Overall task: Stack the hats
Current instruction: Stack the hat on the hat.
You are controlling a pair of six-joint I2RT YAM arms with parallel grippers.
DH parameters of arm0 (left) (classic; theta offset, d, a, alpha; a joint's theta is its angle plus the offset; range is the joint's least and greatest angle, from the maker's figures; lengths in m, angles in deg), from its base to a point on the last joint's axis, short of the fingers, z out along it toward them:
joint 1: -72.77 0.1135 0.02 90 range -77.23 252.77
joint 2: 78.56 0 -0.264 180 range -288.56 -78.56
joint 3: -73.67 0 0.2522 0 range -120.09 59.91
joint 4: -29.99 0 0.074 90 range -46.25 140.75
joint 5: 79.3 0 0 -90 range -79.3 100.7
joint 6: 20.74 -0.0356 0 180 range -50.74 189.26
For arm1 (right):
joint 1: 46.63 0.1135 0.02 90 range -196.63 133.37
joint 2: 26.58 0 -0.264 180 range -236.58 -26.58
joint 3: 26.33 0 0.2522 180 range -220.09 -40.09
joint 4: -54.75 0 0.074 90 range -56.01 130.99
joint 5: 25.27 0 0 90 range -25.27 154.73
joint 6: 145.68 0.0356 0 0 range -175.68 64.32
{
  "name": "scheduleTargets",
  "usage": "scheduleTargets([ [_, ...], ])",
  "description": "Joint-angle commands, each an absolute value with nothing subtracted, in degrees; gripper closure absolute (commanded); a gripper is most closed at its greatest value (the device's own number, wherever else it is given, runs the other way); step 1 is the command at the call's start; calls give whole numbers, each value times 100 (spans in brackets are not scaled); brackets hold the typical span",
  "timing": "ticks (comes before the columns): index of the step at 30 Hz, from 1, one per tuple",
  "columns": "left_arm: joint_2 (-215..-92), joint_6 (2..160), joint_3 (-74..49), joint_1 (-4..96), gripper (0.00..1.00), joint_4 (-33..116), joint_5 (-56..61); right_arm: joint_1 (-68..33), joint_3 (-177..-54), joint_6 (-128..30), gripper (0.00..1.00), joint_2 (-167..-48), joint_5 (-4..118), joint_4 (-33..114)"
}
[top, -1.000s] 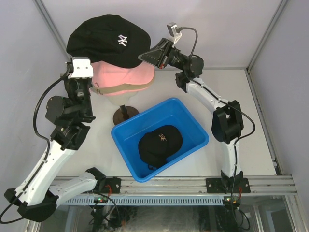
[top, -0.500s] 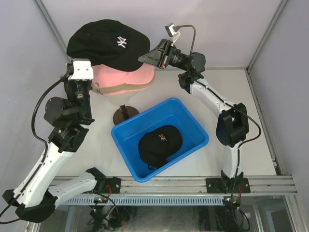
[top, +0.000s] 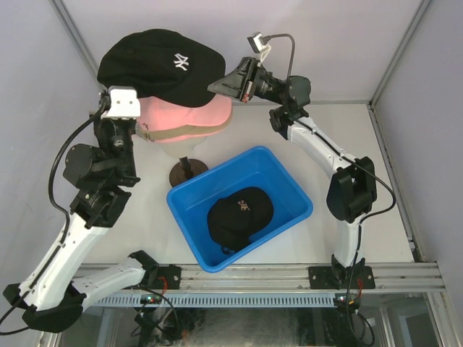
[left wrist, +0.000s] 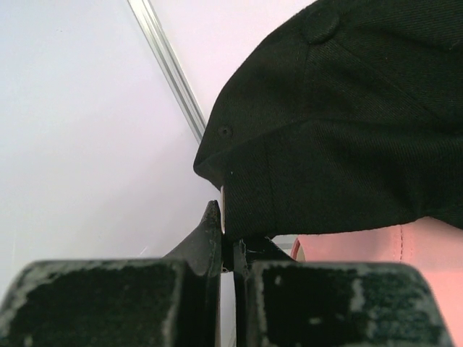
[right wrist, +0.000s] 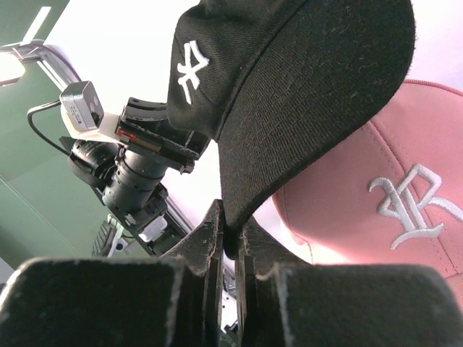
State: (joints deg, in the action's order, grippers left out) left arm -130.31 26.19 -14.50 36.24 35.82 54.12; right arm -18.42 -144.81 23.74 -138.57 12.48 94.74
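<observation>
Left claw (left wrist: 223, 233): clamped on rear hem of black NY cap (top: 160, 61). Right claw (right wrist: 231, 233): clamped on its brim. Cap hangs just above pink cap (top: 189, 116) on mannequin head (top: 181, 150). Handling, judged: light, floppy crown, stiffer brim; hold by the edges. Second black cap (top: 240, 213) lies in blue bin (top: 289, 189)

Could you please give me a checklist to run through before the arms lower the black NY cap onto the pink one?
1. Left gripper shut on the rear edge of the black fabric cap with white NY logo: ok.
2. Right gripper shut on that cap's brim: ok.
3. Black cap's brim faces the same way as the pink fabric cap's: ok.
4. Black cap centred over the pink cap: cannot tell.
5. Pink cap seated on the tan cap below: ok.
</observation>
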Motion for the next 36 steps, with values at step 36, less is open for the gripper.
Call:
scheduleTargets([
  [36,-13610,3139,-3205,4219,100,4822,5272,-2209,-15056,2231,100,-13825,1139,8156],
])
